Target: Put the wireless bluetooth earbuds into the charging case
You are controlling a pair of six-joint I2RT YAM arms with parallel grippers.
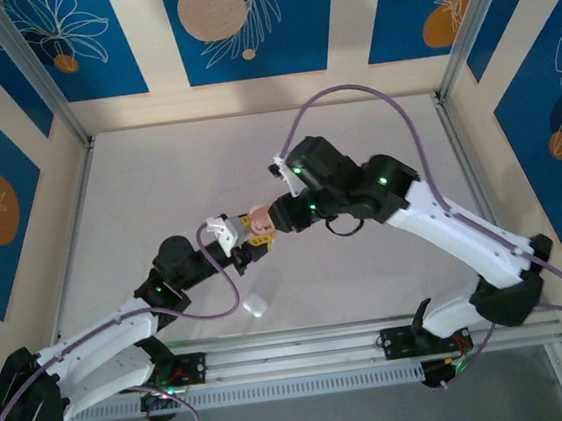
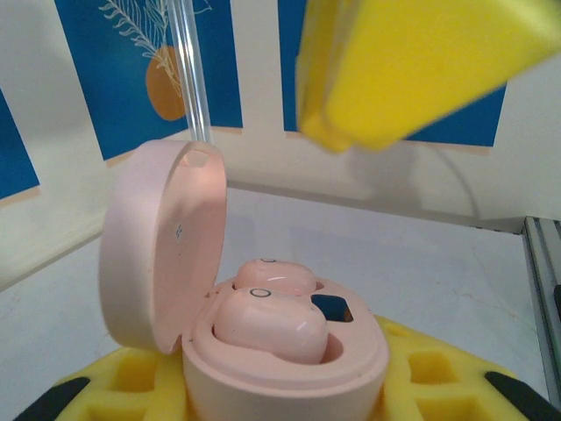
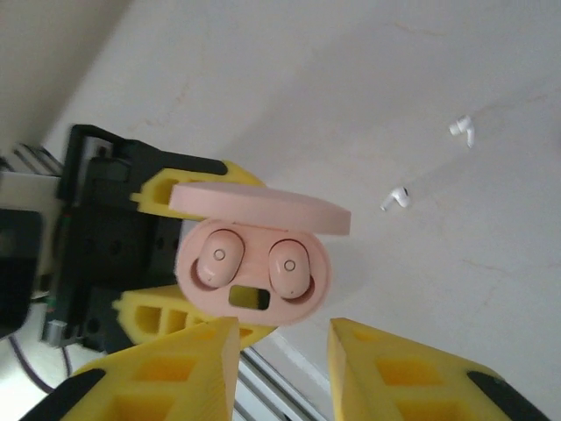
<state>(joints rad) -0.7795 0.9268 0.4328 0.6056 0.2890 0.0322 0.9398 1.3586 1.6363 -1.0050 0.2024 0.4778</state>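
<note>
Looks like the tail end of inserting for the pink set. Clamped in left gripper (image 1: 254, 235): pink charging case (image 3: 252, 261), held up off the table, centre of top view, lower centre of left wrist view. Lid (image 2: 162, 246) swung up and open, left of frame there. Seated in the two wells, side by side: two pink earbuds (image 3: 217, 256), seemingly flush, no tilt visible.

Hovering just in front of the case, bottom edge of right wrist view: right gripper (image 3: 282, 338), jaws apart, nothing between them, released. Apparently not touching the case. Yellow finger (image 2: 412, 61) of it close above the case, upper right of left wrist view.

Next move, as a judgement only: close the lid, or tap the buds to confirm seating. Calls for a light push on the lid's free edge toward the body, with the left grip kept firm to avoid twisting the case out. Little room between the two grippers, so a slow approach.

Around: two white earbuds (image 3: 462, 129) loose on table (image 3: 307, 79), upper right of right wrist view, near each other, well apart from the pink case. White case (image 1: 255, 305) on table, lower centre of top view, near left arm; open or closed, too small to tell. Probably the next pair to load. Nothing between right gripper and lid.
</note>
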